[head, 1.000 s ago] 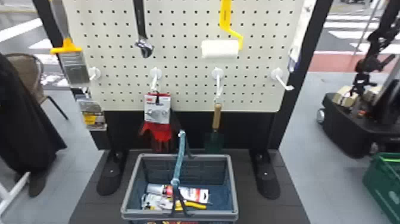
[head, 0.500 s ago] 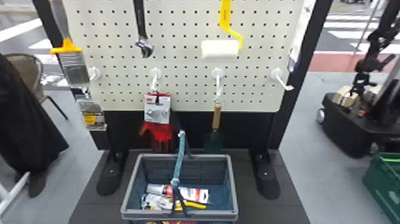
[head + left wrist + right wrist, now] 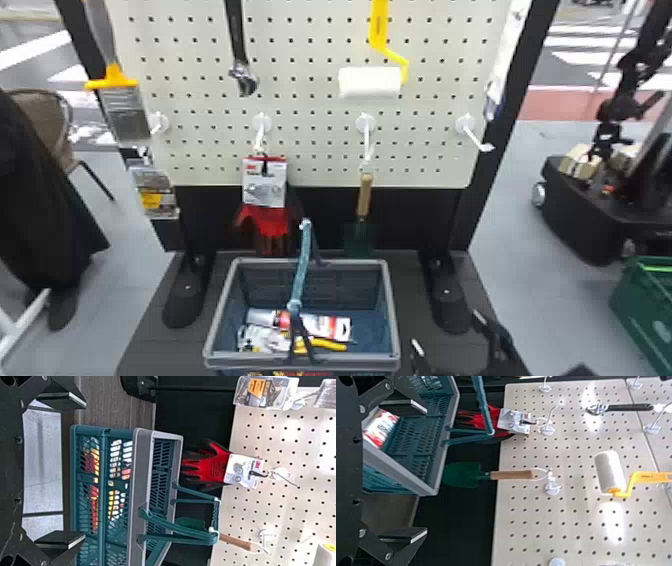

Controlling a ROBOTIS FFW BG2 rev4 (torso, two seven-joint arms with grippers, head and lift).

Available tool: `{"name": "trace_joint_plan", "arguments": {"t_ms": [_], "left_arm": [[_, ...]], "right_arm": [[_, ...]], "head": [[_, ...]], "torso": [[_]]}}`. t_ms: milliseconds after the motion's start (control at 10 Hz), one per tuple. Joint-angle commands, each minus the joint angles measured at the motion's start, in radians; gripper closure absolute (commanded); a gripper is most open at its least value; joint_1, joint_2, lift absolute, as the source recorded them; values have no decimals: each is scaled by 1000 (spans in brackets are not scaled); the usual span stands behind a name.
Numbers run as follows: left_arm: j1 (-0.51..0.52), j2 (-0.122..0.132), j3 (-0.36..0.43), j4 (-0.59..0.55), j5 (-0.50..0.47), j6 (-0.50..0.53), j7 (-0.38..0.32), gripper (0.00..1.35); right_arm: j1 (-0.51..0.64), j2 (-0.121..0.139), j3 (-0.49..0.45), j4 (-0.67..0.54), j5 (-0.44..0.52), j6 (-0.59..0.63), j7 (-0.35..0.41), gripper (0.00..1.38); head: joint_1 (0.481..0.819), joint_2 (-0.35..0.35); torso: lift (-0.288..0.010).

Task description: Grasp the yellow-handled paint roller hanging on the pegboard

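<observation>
The yellow-handled paint roller (image 3: 372,80) hangs high on the white pegboard (image 3: 310,145), its white sleeve below the yellow handle (image 3: 379,27). My right gripper (image 3: 452,342) stands open at the lower right of the head view, low over the black table and far below the roller. In the right wrist view the roller (image 3: 609,471) lies well ahead of the open right gripper (image 3: 401,471), with nothing between the fingers. My left gripper (image 3: 59,469) is open too, facing the basket (image 3: 136,494), and one end of the roller (image 3: 325,555) peeks in at the edge.
A wrench (image 3: 241,55), a paintbrush (image 3: 119,100), red gloves (image 3: 265,220) and a green trowel (image 3: 361,220) also hang on the board, beside a bare hook (image 3: 471,131). The grey and teal basket (image 3: 220,320) holding several items sits on the table below. A green crate (image 3: 645,305) stands at right.
My right gripper has risen into the lower right of the head view. Everything on the pegboard and in the basket has stayed put.
</observation>
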Motion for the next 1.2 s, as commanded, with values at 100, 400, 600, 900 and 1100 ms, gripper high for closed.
{"name": "trace_joint_plan", "arguments": {"t_ms": [100, 400, 600, 900, 1100], "left_arm": [[-17, 19, -15, 0, 0, 12, 0, 147], [-75, 76, -58, 0, 15, 43, 3, 147], [-103, 100, -76, 0, 17, 60, 5, 147], [-114, 112, -93, 0, 17, 81, 5, 151], [-144, 143, -124, 0, 31, 95, 11, 151]], "right_arm": [[-106, 51, -112, -49, 77, 86, 116, 228], [-313, 85, -230, -86, 152, 173, 267, 226], [-409, 74, -232, -54, 82, 206, 290, 226], [-532, 88, -241, -49, 20, 316, 375, 233], [-598, 96, -239, -81, 7, 382, 441, 234]], "head": [[549, 0], [549, 0], [549, 0], [549, 0], [549, 0]], "torso": [[-100], [-100], [-100], [-100], [-100]]}}
